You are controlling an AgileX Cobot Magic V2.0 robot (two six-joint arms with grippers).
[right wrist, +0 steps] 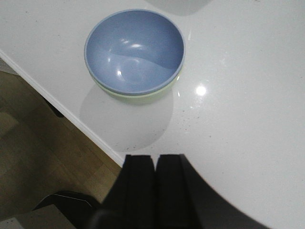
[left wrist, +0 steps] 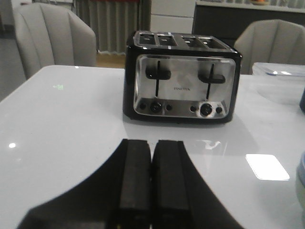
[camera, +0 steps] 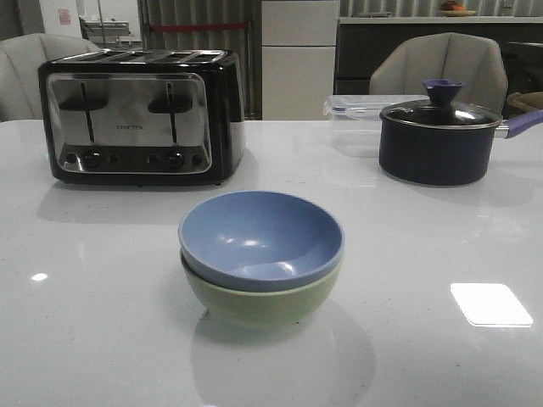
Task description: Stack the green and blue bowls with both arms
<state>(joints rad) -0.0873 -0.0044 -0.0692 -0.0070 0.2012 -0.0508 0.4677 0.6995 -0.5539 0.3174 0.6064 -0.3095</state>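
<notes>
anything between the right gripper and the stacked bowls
Nothing: the right wrist view shows bare white tabletop between the shut right gripper and the dusty blue bowl nested in the pale green bowl.

Dim, soft indoor light. The glossy white worktop carries bright overhead glare patches and faint shadows. The front view is slightly grainy.

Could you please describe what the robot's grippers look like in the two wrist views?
Both the left gripper and the right gripper show two matte black, flat, blocky fingers side by side, widening into curved black bases. No cables or markings are visible.
</notes>
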